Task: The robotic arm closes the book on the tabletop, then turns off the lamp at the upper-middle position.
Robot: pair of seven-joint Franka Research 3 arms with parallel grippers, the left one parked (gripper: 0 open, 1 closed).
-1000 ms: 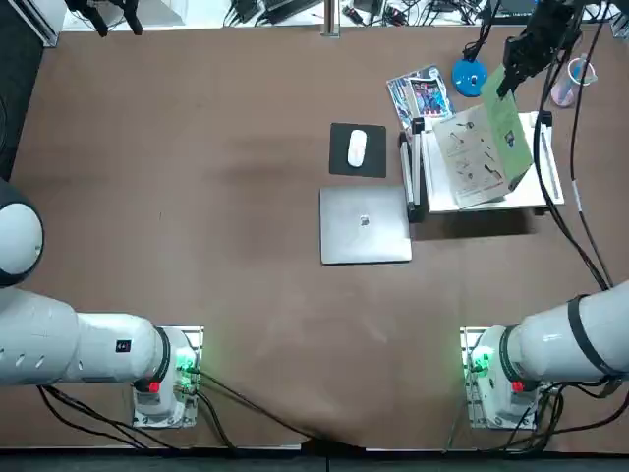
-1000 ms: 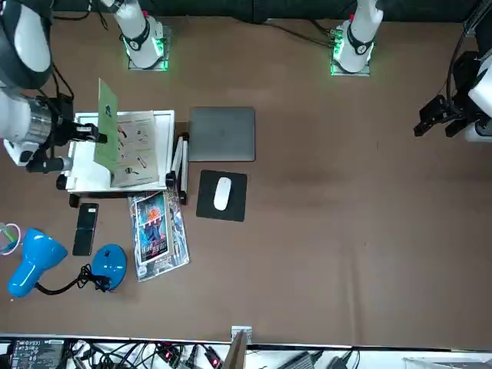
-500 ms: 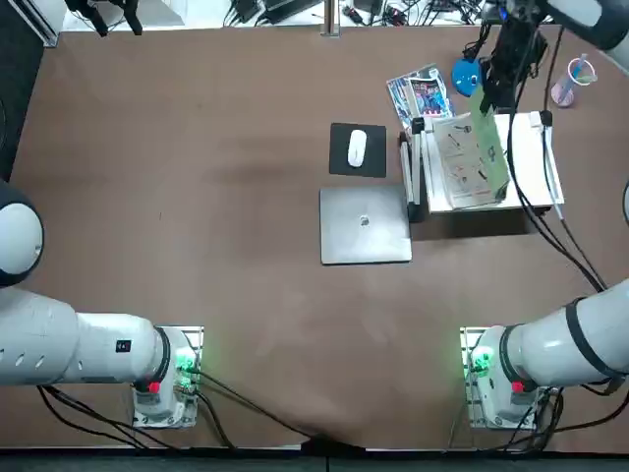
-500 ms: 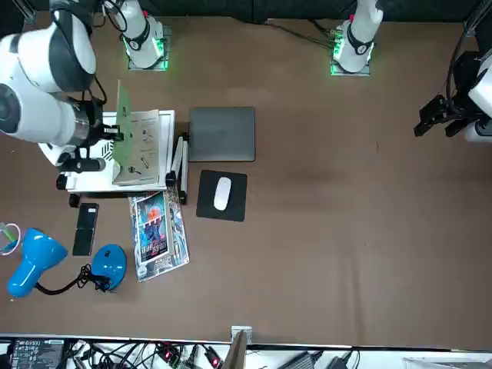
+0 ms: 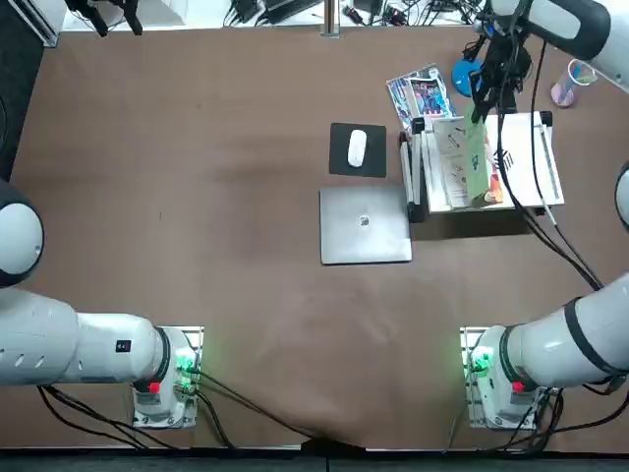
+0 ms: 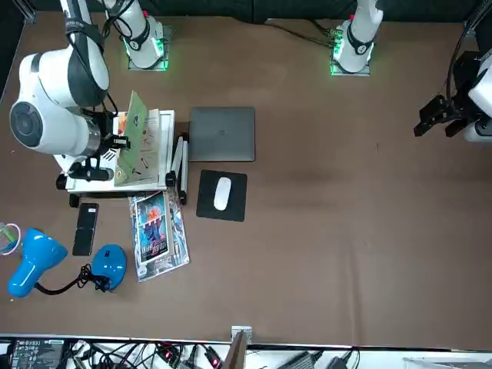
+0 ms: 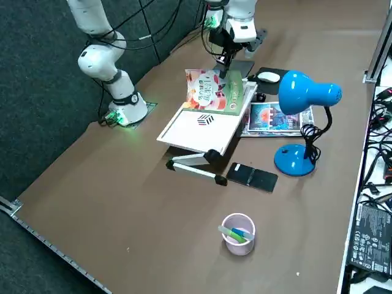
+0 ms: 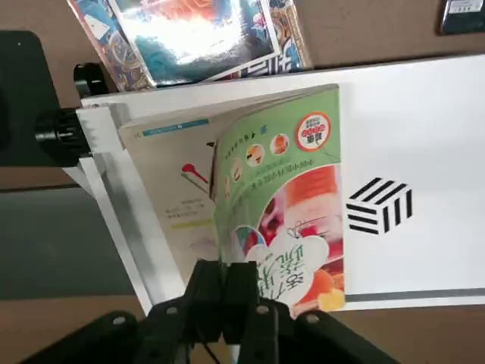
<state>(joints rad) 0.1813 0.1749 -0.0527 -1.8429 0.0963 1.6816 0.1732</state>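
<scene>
Book (image 8: pixel 295 152) partly closed, cover up; right gripper (image 8: pixel 223 267) nearly closed, looks to be pinching it; left: finish closing, then lamp (image 7: pixel 304 93) off.

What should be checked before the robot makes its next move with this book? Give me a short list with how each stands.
1. Right gripper at the book: ok, its fingertips are at the raised cover.
2. Book closed: not ok, its cover stands up from the pages.
3. Book on the white stand: ok.
4. Lamp upright on its blue base: ok.
5. Lamp switched off: cannot tell.
6. Cup upright, pens inside: ok.
</scene>
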